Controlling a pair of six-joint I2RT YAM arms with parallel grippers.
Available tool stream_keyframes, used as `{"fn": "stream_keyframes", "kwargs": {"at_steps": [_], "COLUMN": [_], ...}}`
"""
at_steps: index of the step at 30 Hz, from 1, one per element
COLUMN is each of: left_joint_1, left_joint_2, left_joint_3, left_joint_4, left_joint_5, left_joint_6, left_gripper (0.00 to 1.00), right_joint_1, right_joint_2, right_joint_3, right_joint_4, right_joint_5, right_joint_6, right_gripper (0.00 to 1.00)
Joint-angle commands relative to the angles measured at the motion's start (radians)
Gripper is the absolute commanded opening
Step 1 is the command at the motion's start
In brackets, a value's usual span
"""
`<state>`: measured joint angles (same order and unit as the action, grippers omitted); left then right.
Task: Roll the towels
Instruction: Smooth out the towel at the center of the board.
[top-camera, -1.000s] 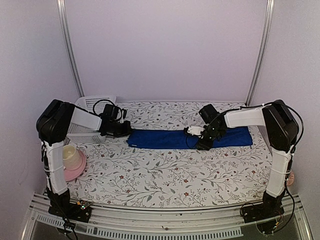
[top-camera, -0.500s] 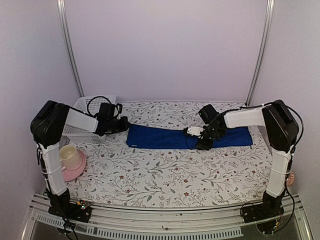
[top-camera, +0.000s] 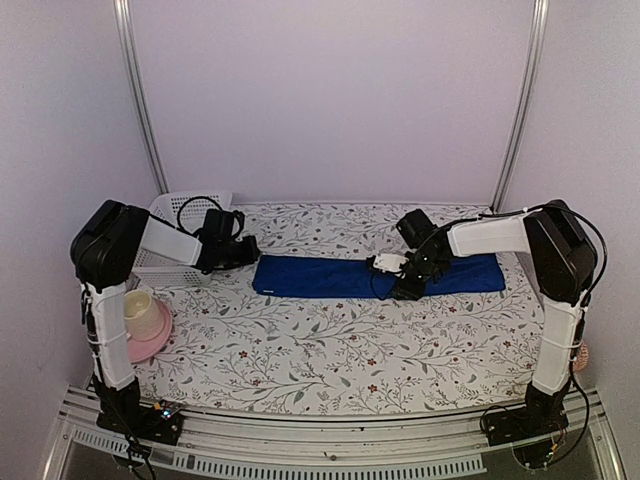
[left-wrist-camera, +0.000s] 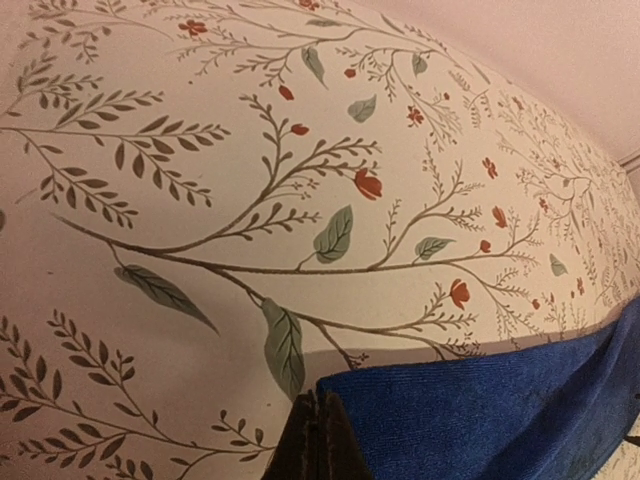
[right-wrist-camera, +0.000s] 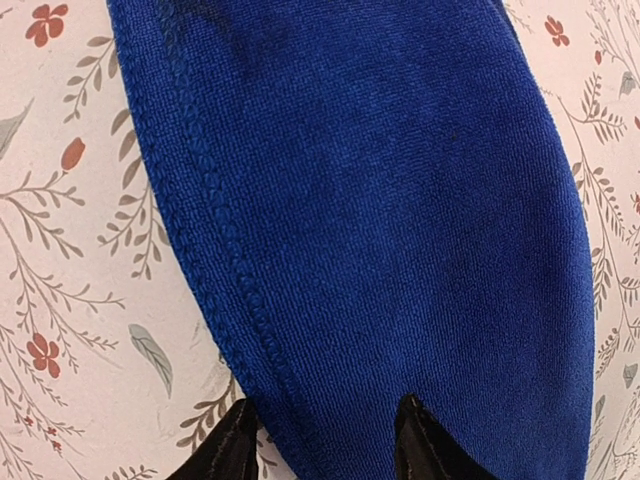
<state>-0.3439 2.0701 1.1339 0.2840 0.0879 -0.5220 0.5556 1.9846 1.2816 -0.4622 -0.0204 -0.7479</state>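
One royal-blue towel lies flat and stretched out along the back of the flowered table. At its left end my left gripper is low. In the left wrist view its fingers are pressed together on the towel's corner. My right gripper is down at the middle of the towel's near edge. Its fingers stand apart astride the stitched hem, one tip by the tablecloth, the other on the blue cloth.
A white slatted basket stands at the back left, just behind the left arm. A pink bowl with a cream cup on it sits at the left edge. Metal posts rise at both back corners.
My left gripper has pulled a little back and to the left on the back corner of the towel's left end, which now lies flatter and squarer. The right arm has hardly moved.
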Motion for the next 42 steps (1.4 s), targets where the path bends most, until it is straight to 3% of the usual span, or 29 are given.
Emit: {"fn": "stream_keyframes", "kwargs": {"at_steps": [1,9,12,14,21,25,29,34,42], "left_joint_1": [0.005,0.001,-0.014,-0.036,-0.105,-0.106,-0.110,-0.129,-0.151], "left_joint_2": [0.016,0.007,-0.081,-0.153,-0.314,-0.380,-0.405,-0.459,-0.607], "left_joint_3": [0.020,0.027,-0.029,-0.056,-0.144,-0.209,-0.230,-0.257,-0.345], "left_joint_4": [0.004,-0.005,0.012,0.014,-0.039,-0.042,-0.055,-0.056,-0.068], "left_joint_5": [-0.073,-0.073,-0.076,-0.089,-0.102,-0.081,-0.049,-0.040,-0.063], "left_joint_6": [-0.005,0.017,0.040,0.077,0.140,0.125,0.142,0.160,0.161], "left_gripper": [0.00,0.00,0.23,0.34,0.52,0.65,0.71,0.86,0.91], "right_joint_1": [0.012,0.012,0.012,0.013,0.025,0.070,0.126,0.182,0.194], "right_joint_2": [0.075,0.038,-0.003,-0.035,-0.078,-0.018,0.084,0.222,0.354], "right_joint_3": [-0.059,-0.063,-0.056,-0.047,0.082,0.232,0.362,0.505,0.638], "right_joint_4": [-0.058,-0.062,-0.074,-0.083,-0.127,-0.131,-0.132,-0.133,-0.134], "right_joint_5": [0.039,0.027,0.002,-0.022,-0.118,-0.103,-0.114,-0.109,-0.158], "right_joint_6": [-0.026,-0.036,-0.039,-0.040,-0.057,-0.050,-0.020,0.046,0.167], "right_gripper": [0.45,0.45,0.49,0.50,0.63,0.66,0.67,0.62,0.52]}}
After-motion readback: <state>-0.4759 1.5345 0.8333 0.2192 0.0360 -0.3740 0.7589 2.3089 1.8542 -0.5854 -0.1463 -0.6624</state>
